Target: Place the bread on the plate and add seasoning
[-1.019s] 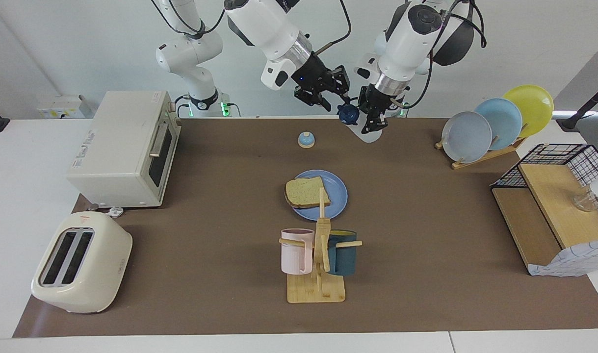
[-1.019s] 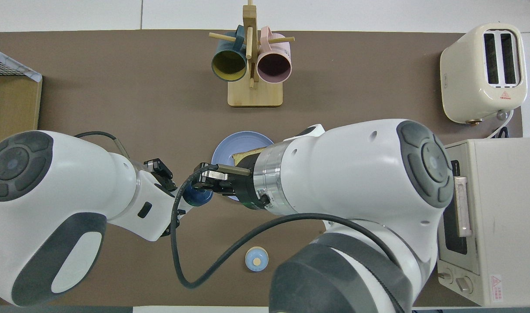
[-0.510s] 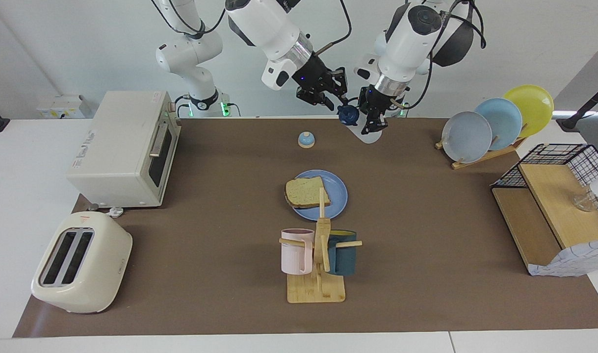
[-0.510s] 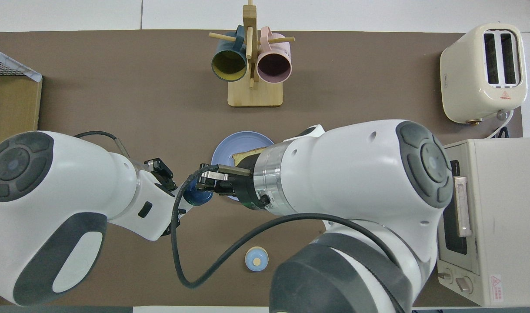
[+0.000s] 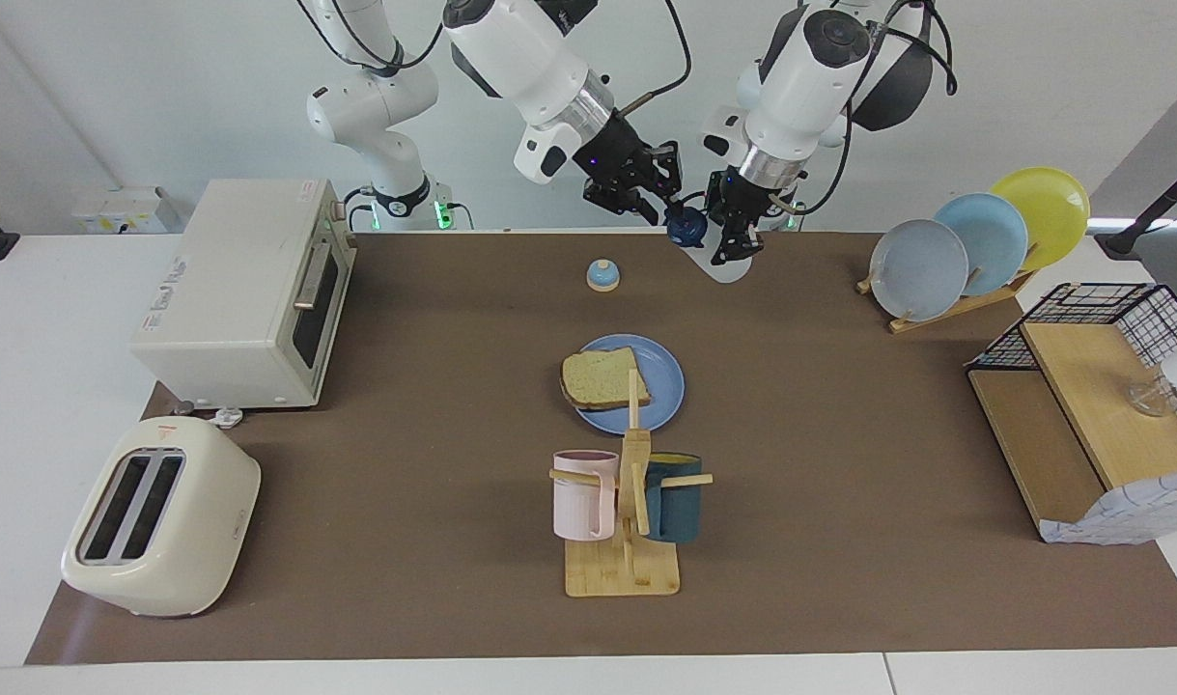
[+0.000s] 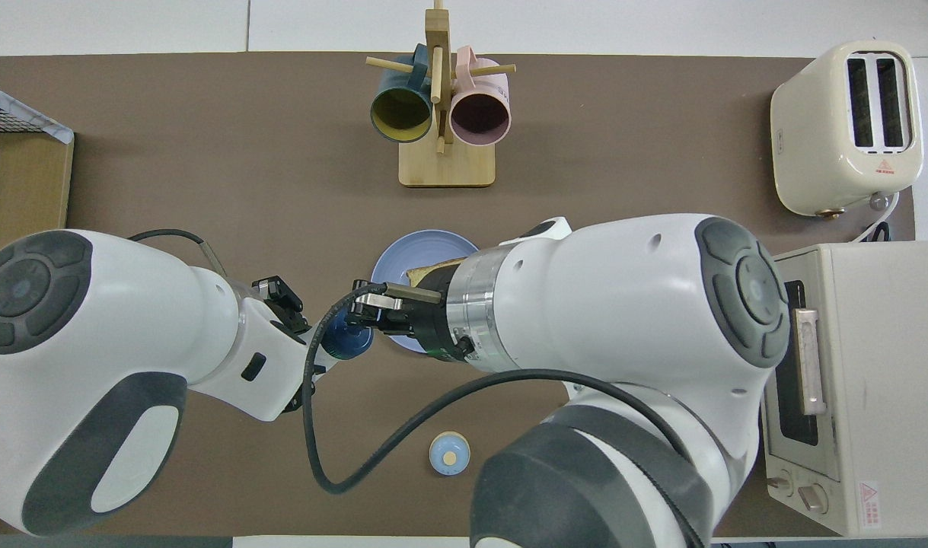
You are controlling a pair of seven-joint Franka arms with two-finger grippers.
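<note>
Oven (image 5: pixel 236 294) and toaster (image 5: pixel 158 516) toward the right arm's end, plate rack (image 5: pixel 974 246) and shelf (image 5: pixel 1080 425) toward the left arm's; all well apart from the work. Mug tree (image 5: pixel 627 507) just beside the plate (image 5: pixel 660 386), farther from the robots. Bread (image 5: pixel 602 378) already on the plate. Bell (image 5: pixel 602 275) nearer the robots, below the pour path. Bottle (image 5: pixel 726 261) aloft, tilted, clenched in the left gripper (image 5: pixel 738 232); probably light, slick plastic, best held at mid-body. Right gripper (image 5: pixel 670 198) at the cap (image 5: pixel 686 226); grip on it unclear.
</note>
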